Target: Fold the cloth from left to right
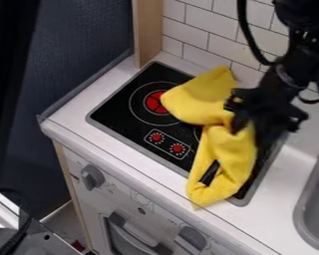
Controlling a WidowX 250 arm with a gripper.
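The yellow cloth lies rumpled across the right part of the black stovetop, right of the frame's centre, its lower end lapping onto the white counter; it should handle light and limp, hard to damage but quick to bunch, so its upper left edge looks the best hold; the gripper is at the cloth's middle, though whether it grips any fabric I cannot tell.

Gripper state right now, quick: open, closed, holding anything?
Gripper: at the bunched middle of the yellow cloth; whether it is open, closed or gripping the fabric cannot be told.
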